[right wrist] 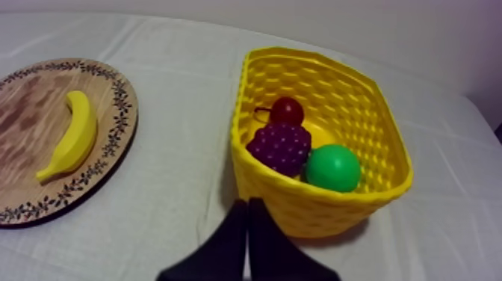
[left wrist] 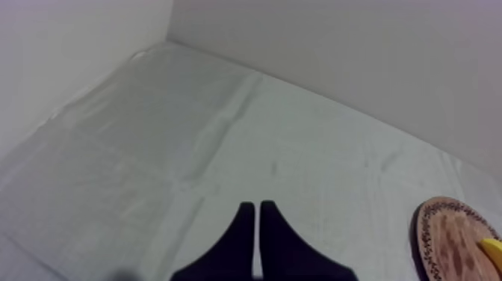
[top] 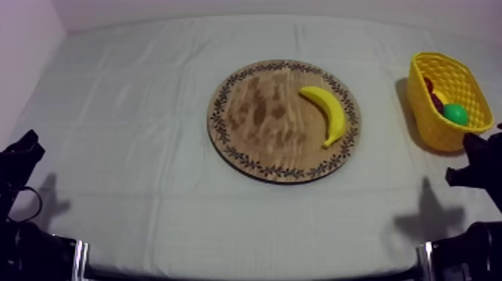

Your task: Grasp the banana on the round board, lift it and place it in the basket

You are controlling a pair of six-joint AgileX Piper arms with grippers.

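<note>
A yellow banana (top: pixel 327 112) lies on the right half of the round wooden board (top: pixel 254 112) in the middle of the table. The yellow basket (top: pixel 441 101) stands at the far right. In the right wrist view the banana (right wrist: pixel 71 136) rests on the board (right wrist: pixel 30 112) beside the basket (right wrist: pixel 329 205). My right gripper (right wrist: pixel 248 203) is shut on nothing, just before the basket's near wall. My left gripper (left wrist: pixel 257 209) is shut on nothing above bare cloth, with the board's edge (left wrist: pixel 448 239) off to its side. Both arms sit low at the table's front corners.
Inside the basket lie a bunch of purple grapes (right wrist: pixel 280 147), a small red fruit (right wrist: pixel 286 110) and a green ball (right wrist: pixel 333 167). White walls close the table at the back and left. Bare cloth lies between board and basket.
</note>
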